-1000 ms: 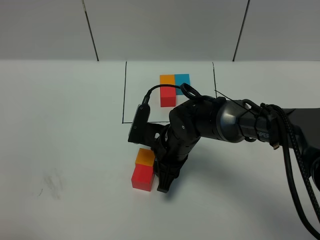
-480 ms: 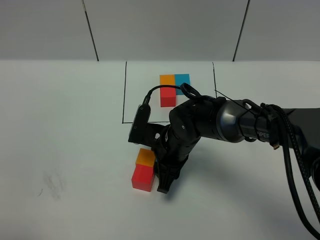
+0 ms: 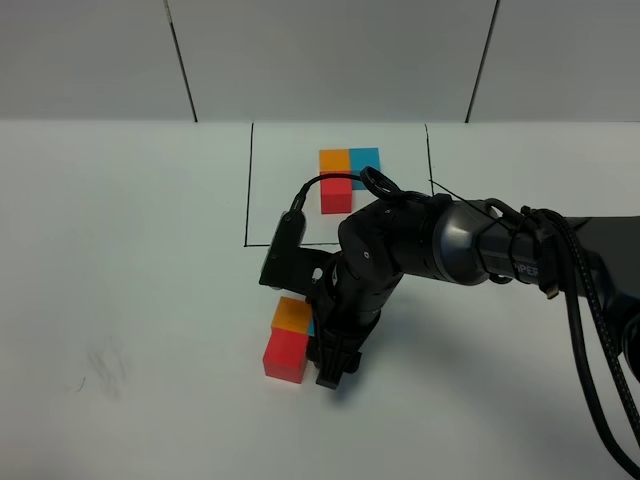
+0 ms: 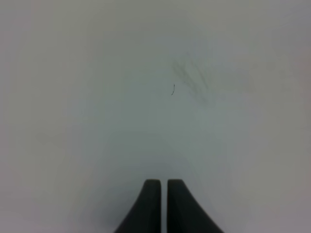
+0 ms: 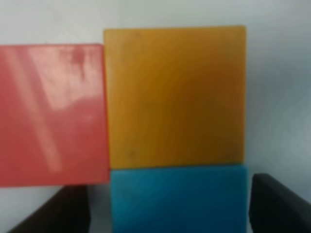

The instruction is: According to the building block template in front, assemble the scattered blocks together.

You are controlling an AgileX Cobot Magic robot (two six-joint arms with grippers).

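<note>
Right gripper, jaws apart astride the blue block, which abuts the orange block and red block mid-bench before the template; retreat should be vertical, avoiding nudges; left gripper closed, empty.

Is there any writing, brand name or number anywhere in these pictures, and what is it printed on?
"PES": white letters on the dark band around the right arm, seen from the high camera; they look cut off by the cables, so the full word cannot be read.
Red block, orange block, blue block: no writing.
Template blocks inside the drawn black frame: no writing.
Table: only a grey smudge, no text.
</note>
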